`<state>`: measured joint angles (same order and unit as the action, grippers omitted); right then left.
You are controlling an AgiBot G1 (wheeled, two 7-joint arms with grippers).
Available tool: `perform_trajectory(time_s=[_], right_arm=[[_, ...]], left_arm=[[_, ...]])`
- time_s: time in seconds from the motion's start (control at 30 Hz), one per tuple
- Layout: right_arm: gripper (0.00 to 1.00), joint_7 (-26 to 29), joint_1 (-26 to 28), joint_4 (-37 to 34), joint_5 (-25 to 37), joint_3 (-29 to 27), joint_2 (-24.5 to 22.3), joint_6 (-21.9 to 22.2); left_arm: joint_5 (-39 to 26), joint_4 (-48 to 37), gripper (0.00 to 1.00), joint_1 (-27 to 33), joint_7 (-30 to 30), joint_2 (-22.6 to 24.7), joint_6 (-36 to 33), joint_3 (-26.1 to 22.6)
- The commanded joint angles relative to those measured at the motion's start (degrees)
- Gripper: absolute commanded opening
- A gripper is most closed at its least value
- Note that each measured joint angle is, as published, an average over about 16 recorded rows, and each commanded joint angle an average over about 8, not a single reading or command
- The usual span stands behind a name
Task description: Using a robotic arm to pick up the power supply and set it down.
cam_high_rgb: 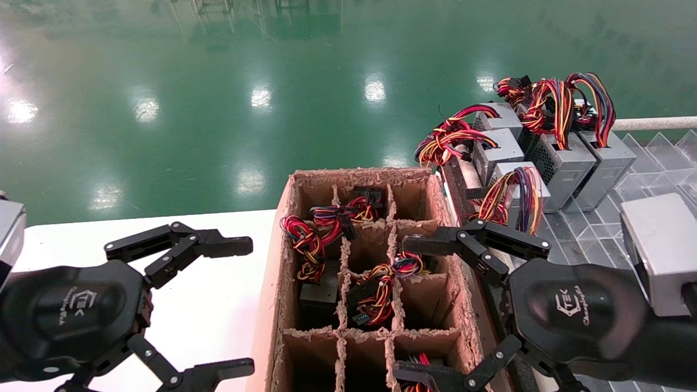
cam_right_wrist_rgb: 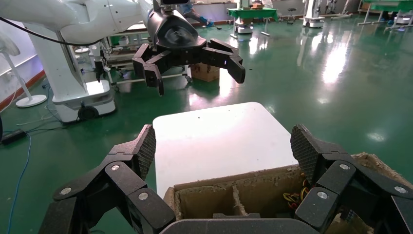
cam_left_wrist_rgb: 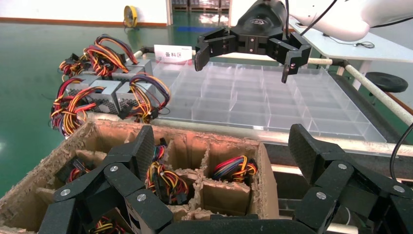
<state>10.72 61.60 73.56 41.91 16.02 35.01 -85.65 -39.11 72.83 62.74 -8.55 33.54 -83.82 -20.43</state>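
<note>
Hovering low in the right half of the head view, the right gripper (cam_high_rgb: 430,310) hangs with its black fingers spread wide and empty over the right-hand cells of the cardboard crate (cam_high_rgb: 283,256). Ragged cardboard dividers (cam_high_rgb: 344,305) split that crate into cells, and several hold black-topped units (cam_high_rgb: 321,291) buried under tangles of red, yellow and purple wire. Over on the lower left, the left gripper (cam_high_rgb: 239,307) is spread open too, holding nothing, above the white table (cam_high_rgb: 218,305) just beside the crate's left wall.

Up in the upper right of the head view sits a cluster of grey boxes (cam_high_rgb: 563,169) with wire bundles, resting at the far left end of a clear plastic tray (cam_high_rgb: 653,163) of square compartments. Nearest the right gripper is the power supply (cam_high_rgb: 520,182), a small grey box with a looped orange, yellow, red and purple bundle drooping over its front. It lies just past the crate's upper right corner, with the crate wall between it and the gripper's fingers. From the left wrist view, the same boxes (cam_left_wrist_rgb: 109,92) sit beyond the crate's far rim (cam_left_wrist_rgb: 170,127), the tray (cam_left_wrist_rgb: 272,105) stretching away to their right.
</note>
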Motion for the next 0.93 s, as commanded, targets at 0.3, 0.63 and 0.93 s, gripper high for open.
perform_trajectory(time_s=[0.3, 0.63, 0.93], right_arm=[[1.00, 0.00, 0.00, 0.00, 0.00, 0.00, 0.00, 0.00], [1.00, 0.00, 0.00, 0.00, 0.00, 0.00, 0.00, 0.00], [1.00, 0.00, 0.00, 0.00, 0.00, 0.00, 0.00, 0.00]], left_arm=[[0.00, 0.00, 1.00, 0.00, 0.00, 0.00, 0.00, 0.00], [0.00, 0.00, 1.00, 0.00, 0.00, 0.00, 0.00, 0.00], [0.00, 0.00, 1.00, 0.00, 0.00, 0.00, 0.00, 0.00]])
